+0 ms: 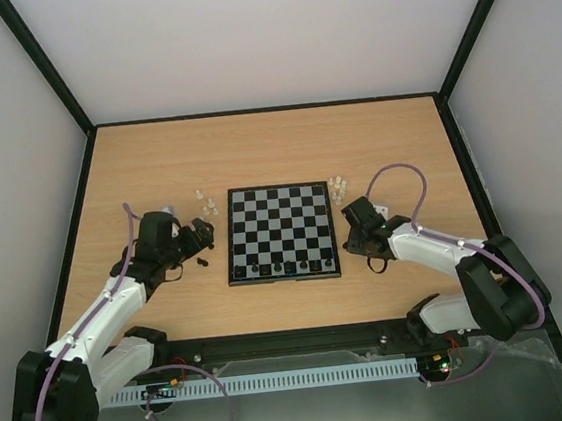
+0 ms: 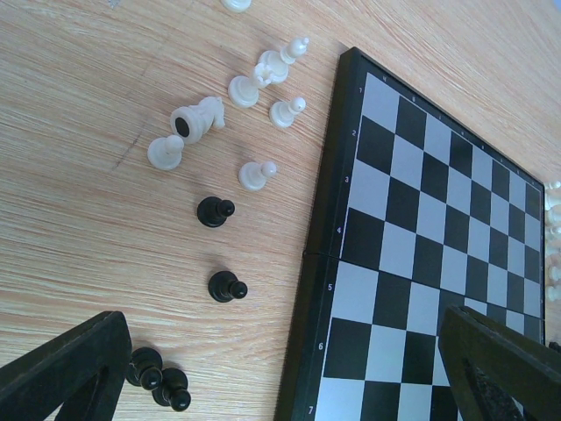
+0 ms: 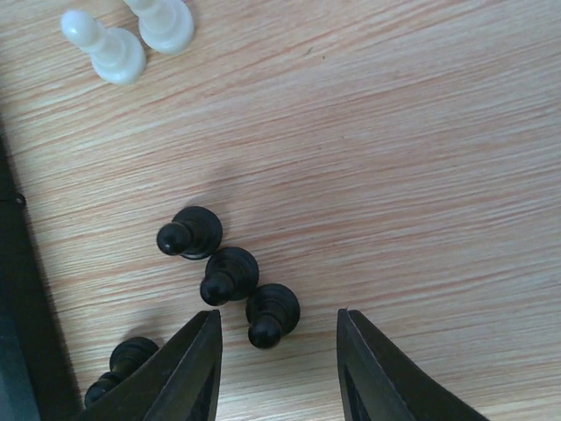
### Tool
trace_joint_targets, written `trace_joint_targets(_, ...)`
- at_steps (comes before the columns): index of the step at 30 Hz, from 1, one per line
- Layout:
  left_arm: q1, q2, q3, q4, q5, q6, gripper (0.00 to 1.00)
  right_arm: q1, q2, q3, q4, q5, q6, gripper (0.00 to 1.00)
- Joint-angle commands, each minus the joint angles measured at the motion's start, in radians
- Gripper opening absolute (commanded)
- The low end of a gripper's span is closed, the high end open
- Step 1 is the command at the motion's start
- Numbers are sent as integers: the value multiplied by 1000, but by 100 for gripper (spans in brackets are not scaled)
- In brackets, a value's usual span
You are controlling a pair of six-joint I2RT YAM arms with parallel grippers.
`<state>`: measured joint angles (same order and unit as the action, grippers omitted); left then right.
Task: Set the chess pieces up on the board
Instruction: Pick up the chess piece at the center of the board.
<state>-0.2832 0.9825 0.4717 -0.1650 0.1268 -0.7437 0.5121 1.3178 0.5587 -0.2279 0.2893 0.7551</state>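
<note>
I see left claw [image 2: 280, 331] wide at board [image 2: 412, 219] edge; right claw [image 3: 279, 323] half-open, empty, by four black pawns [image 3: 230, 274]; bare tabletop [image 3: 421, 175] beyond.

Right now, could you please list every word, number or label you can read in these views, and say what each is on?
"1": board rim, left wrist view.
"2": same rim.
"3": same rim.
"4": same rim.
"5": same rim.
"6": same rim.
"7": same rim.
Anything else on the rim: too small to read.
Other two views: nothing readable.
</note>
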Motion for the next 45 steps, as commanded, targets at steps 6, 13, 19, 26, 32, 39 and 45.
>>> trace_joint_targets(6, -5, -15, 4, 10, -1, 12, 99, -20, 28, 41, -13, 31, -32, 26)
trace_joint_targets(13, -4, -17, 8, 9, 0, 15, 99, -32, 51, 49, 4, 26, -48, 22)
trace_joint_targets(19, -5, -20, 4, 9, 2, 13, 99, -34, 47, 55, -5, 9, -56, 5)
trace_joint_targets(26, -5, -30, -5, 12, 7, 9, 99, -31, -38, 21, -38, -58, -51, 1)
trace_joint_targets(32, -5, -36, -13, 12, 8, 6, 99, 11, -94, 36, -94, -95, -47, 1)
trace_joint_targets(39, -4, -41, -19, 16, 7, 3, 99, 117, -69, 117, -155, -70, -42, 1)
trace_joint_targets(45, -4, -41, -19, 17, 5, 3, 99, 187, -2, 175, -158, -50, -45, 2)
